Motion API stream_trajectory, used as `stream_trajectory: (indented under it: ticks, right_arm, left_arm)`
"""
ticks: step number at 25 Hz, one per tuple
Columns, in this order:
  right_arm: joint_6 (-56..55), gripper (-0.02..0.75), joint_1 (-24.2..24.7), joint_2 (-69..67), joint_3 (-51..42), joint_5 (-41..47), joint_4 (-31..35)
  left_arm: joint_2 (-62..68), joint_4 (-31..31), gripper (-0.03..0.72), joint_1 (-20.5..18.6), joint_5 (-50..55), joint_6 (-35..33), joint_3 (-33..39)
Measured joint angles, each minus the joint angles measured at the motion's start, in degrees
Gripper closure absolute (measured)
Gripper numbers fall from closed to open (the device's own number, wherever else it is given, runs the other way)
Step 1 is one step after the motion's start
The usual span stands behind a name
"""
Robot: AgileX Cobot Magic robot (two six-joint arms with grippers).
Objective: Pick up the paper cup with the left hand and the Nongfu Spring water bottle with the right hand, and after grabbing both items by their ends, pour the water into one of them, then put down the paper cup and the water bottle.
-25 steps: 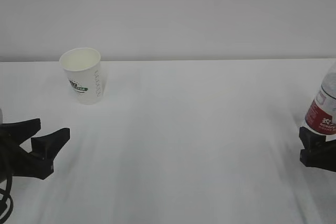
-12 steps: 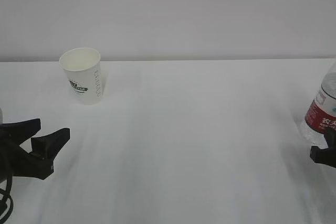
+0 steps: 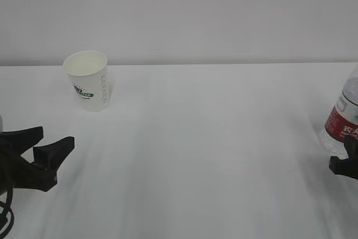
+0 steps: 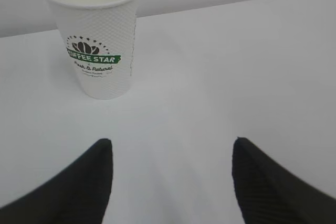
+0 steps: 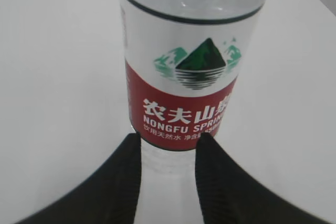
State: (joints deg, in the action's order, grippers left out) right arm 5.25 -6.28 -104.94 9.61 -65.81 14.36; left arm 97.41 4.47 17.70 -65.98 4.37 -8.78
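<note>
Left hand (image 4: 170, 182): jaws wide, empty | right hand (image 5: 168, 169): clamped on Nongfu Spring water bottle (image 5: 184, 77), bench right edge | paper cup (image 3: 88, 80): upright, far-left.

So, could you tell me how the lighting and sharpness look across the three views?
Exterior view: soft, even light, slightly hazy, the paper cup casting only a faint shadow and the bottle cropped at the edge. Left wrist view: cup print crisp, fingers near and soft. Right wrist view: label sharp, no strong glare.
</note>
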Motion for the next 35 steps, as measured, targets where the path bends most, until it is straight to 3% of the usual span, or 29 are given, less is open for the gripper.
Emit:
stream_trajectory:
  ticks: [3, 7, 9, 22, 29, 35]
  right_arm:
    - [0.00, 0.430, 0.00, 0.00, 0.00, 0.00, -1.36]
    - [0.55, 0.159, 0.00, 0.00, 0.00, 0.00, -2.50]
    - [1.75, 0.112, 0.00, 0.00, 0.00, 0.00, -2.63]
    - [-2.88, 0.094, 0.00, 0.00, -0.09, 0.00, -0.84]
    - [-2.91, 0.120, 0.48, 0.00, -0.09, 0.00, -1.37]
    - [-2.67, 0.150, 7.92, 0.00, 0.41, 0.00, -6.45]
  left_arm:
    - [0.00, 0.00, 0.172, 0.00, 0.00, 0.00, 0.00]
    - [0.00, 0.00, 0.172, 0.00, 0.00, 0.00, 0.00]
    - [0.00, 0.00, 0.172, 0.00, 0.00, 0.00, 0.00]
    - [0.00, 0.00, 0.172, 0.00, 0.00, 0.00, 0.00]
    - [0.00, 0.00, 0.172, 0.00, 0.00, 0.00, 0.00]
    - [0.00, 0.00, 0.172, 0.00, 0.00, 0.00, 0.00]
